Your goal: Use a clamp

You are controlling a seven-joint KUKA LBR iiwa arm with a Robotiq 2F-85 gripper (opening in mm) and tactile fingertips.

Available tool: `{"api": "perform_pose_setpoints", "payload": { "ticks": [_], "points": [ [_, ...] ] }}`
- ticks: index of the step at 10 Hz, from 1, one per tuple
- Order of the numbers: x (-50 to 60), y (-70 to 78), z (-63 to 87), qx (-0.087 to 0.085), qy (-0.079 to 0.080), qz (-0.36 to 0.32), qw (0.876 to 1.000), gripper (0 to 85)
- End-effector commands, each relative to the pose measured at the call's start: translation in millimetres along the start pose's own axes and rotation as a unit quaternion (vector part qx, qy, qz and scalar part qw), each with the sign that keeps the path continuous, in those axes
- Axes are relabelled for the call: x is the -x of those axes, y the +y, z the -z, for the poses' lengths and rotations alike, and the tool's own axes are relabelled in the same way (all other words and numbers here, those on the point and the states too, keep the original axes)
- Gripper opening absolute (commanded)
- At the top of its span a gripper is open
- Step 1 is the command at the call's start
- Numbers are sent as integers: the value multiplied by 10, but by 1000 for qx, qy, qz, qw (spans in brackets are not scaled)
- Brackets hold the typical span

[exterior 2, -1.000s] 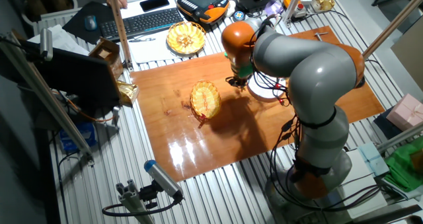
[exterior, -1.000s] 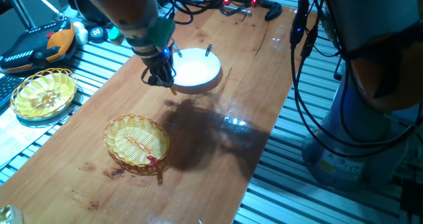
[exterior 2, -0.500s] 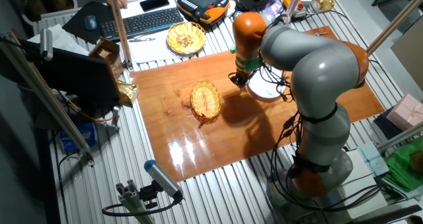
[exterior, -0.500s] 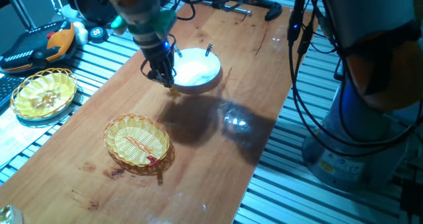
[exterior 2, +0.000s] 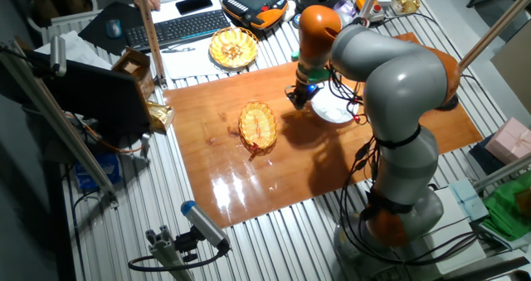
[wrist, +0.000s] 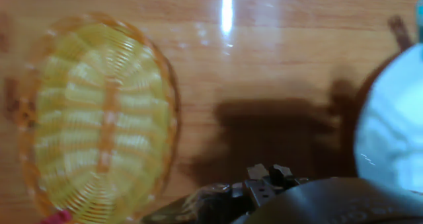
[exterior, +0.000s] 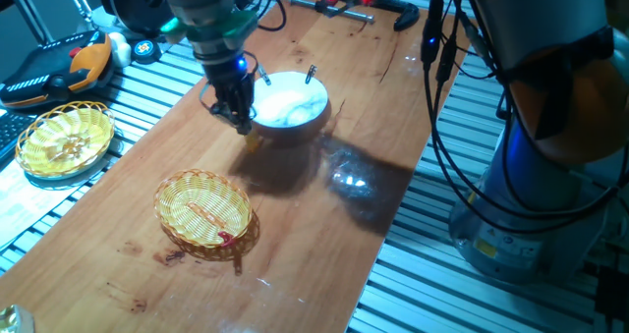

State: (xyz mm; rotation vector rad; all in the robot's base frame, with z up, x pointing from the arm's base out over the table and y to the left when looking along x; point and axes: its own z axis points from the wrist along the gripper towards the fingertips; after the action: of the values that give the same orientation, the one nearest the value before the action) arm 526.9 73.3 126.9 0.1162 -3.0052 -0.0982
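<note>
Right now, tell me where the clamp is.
In one fixed view the clamp hangs from the gripper, just off the bowl's near-left rim and above the table, beyond the wicker basket.

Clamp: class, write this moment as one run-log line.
gripper: shut on clamp | position: beside white bowl rim | wicker basket: apart
</note>
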Motion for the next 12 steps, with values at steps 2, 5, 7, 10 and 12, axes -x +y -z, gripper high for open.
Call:
{"api": "perform_pose_setpoints", "payload": {
  "ticks": [2,5,7,10,12],
  "points": [
    [48,128,20,9,-7,-5,1000,7],
    [43,379,-29,27,-11,-27,999,7],
    [17,456,-58,34,-9,-34,999,7],
    [42,498,-99,47,-18,-43,998,7],
    [35,562,-160,52,-34,-49,997,7]
  ]
}}
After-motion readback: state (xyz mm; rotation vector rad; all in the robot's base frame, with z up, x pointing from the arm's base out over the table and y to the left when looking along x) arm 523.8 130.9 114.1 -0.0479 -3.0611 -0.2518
